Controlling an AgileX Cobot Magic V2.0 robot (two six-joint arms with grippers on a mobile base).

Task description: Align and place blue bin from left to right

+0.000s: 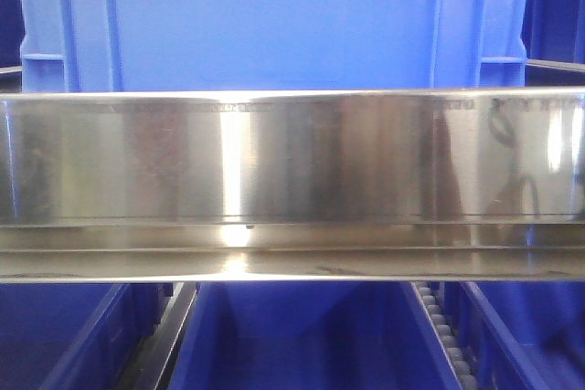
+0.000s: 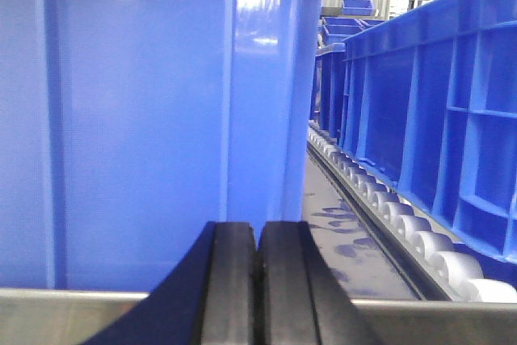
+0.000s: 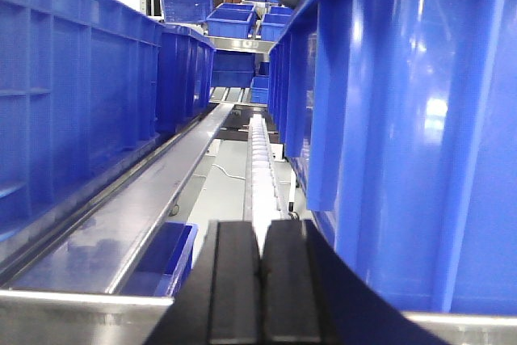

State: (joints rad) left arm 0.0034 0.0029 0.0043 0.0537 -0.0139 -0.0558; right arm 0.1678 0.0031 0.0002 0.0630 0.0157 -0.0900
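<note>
Blue bin [image 1: 274, 15] was seen centred, directly behind steel rail [image 1: 292, 180]. Left gripper [image 2: 257, 280] pads were pressed together with nothing between, the bin wall close ahead-left. Right gripper [image 3: 261, 280] pads were likewise pressed together and empty, a bin wall close on the right.

The left gripper [image 2: 257, 236] shows as two matte black, blocky fingers [image 2: 234, 280] with rounded top corners. Only a thin dark seam parts them, and they widen into a flared black base. The right gripper [image 3: 262, 232] looks alike: twin smooth, rubbery black fingers.
</note>
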